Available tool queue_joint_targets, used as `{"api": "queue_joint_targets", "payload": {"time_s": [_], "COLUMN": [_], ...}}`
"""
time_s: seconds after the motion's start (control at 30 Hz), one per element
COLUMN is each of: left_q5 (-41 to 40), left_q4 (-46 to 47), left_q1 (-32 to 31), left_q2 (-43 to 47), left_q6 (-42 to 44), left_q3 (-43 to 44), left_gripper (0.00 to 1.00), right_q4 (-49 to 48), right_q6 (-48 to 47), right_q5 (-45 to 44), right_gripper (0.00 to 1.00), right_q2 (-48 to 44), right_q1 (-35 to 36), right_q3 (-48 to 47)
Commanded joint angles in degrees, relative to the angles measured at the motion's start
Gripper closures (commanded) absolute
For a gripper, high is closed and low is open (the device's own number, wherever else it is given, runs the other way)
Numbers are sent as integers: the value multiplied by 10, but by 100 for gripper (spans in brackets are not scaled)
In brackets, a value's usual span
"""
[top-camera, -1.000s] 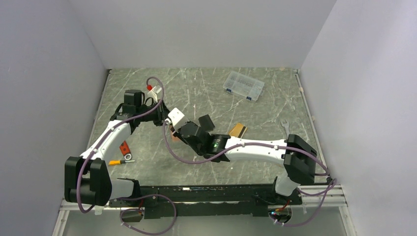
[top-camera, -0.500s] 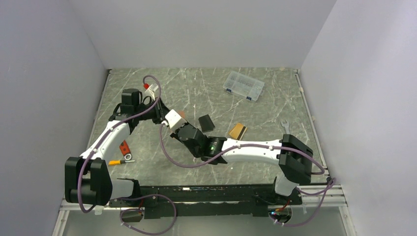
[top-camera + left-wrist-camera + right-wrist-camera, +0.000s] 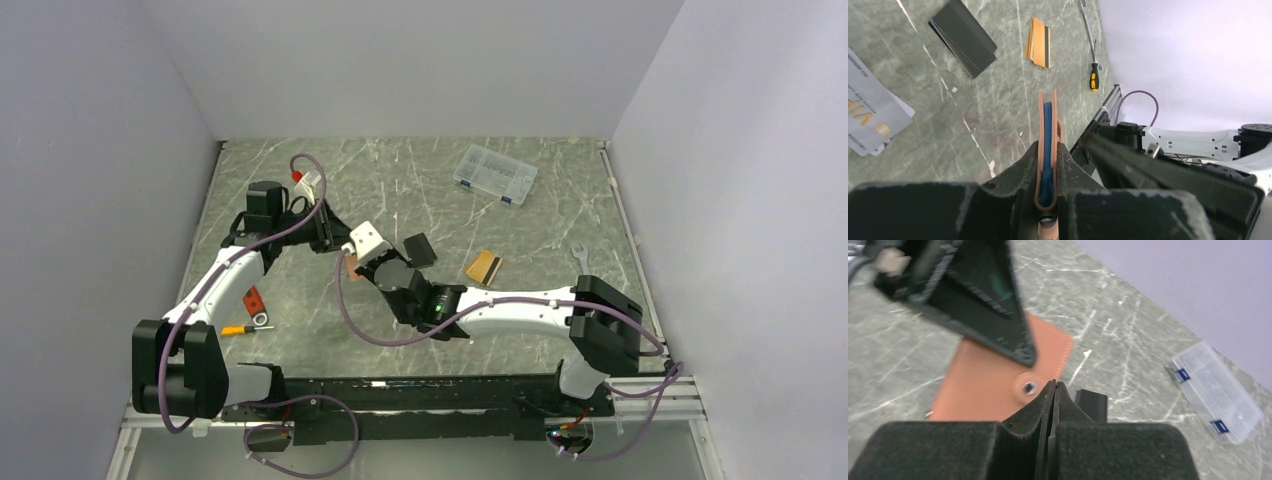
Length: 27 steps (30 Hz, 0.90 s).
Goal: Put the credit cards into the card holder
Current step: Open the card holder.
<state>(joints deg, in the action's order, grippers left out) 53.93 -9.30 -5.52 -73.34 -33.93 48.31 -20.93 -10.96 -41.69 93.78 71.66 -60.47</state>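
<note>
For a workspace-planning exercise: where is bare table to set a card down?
Bare: far strip between left arm and clear box; right side between box and wrench. Crowded: centre, where left claw and right claw meet at the card holder.

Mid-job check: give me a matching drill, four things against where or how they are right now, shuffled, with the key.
1. card holder
2. orange-gold cards
3. right tool
4. clear box

A. shut
B. lying on the table, black stripe up
C. toward the table's far edge
D. clamped in the left tool

Pairs: 1-D, 2-B, 3-A, 4-C
</note>
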Motion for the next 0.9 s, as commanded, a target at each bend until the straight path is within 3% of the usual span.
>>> {"api": "queue_joint_targets", "payload": {"time_s": [0.0,0.3,0.37,0.5,0.6,0.87], "left_q5": [45,40,39,36,36,34], "left_q4": [-2,-15,-15,-12,-12,-17], "left_q1": [1,3,7,7,7,8], "left_q2": [24,23,21,17,18,19], "left_q6": [-8,0,-1,-4,-3,-2], "left_q3": [-4,3,6,4,4,6], "left_gripper": [100,100,100,100,100,100], "right_q4": [-26,5,-5,18,32,30], "right_q6": [18,38,25,28,31,28], "right_q5": [-75,-31,-20,8,24,54], "right_gripper": [100,99,79,49,41,37], "right_q2": [-29,-73,-87,-96,-87,-55], "right_q1": [-24,-27,-17,-1,4,12], "right_q3": [6,30,46,45,30,3]}}
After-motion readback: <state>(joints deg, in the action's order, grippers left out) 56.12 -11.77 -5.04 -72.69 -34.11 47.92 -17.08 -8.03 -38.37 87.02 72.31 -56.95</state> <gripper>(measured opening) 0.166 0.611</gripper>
